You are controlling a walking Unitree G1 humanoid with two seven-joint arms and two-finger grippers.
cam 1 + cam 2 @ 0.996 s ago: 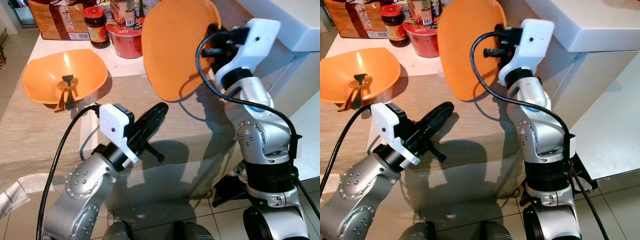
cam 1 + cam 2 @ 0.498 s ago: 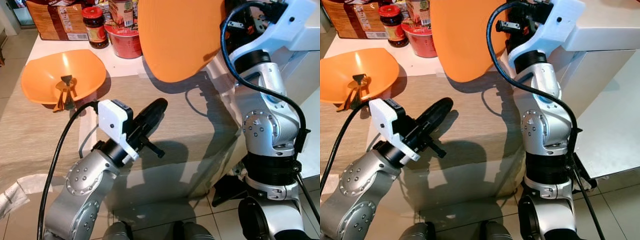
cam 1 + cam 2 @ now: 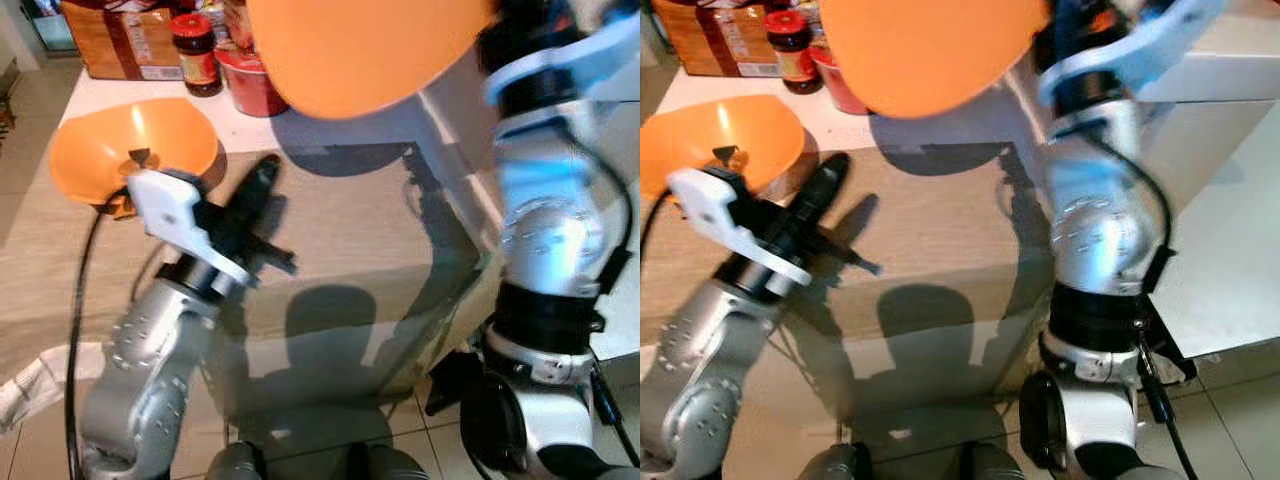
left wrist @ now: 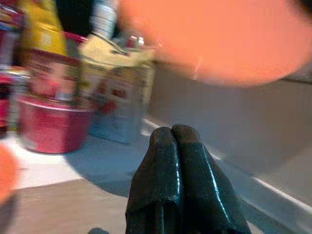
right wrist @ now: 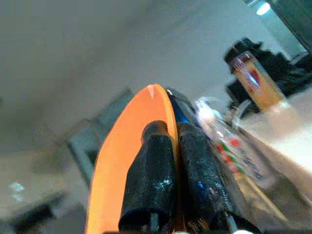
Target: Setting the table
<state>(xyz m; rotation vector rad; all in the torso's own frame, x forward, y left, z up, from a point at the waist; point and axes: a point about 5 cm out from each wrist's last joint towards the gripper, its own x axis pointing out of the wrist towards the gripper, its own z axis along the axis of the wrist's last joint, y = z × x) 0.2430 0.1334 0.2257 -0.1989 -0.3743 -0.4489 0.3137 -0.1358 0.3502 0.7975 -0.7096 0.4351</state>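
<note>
1. The right gripper [image 5: 168, 129] pinches the rim of the orange plate [image 3: 360, 50], held high above the table [image 3: 350, 230].
2. The left gripper [image 4: 173, 134], fingers pressed together and empty, hovers over the table beside the orange bowl [image 3: 130, 150].

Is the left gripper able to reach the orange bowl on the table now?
Probably yes: the left gripper, fingers shut and holding nothing, hovers right beside the orange bowl, with nothing between them.

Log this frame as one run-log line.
stage: carrying plate | right pincer: shut on orange plate, held high over table | left pincer: shut, empty | orange bowl: on table
</note>
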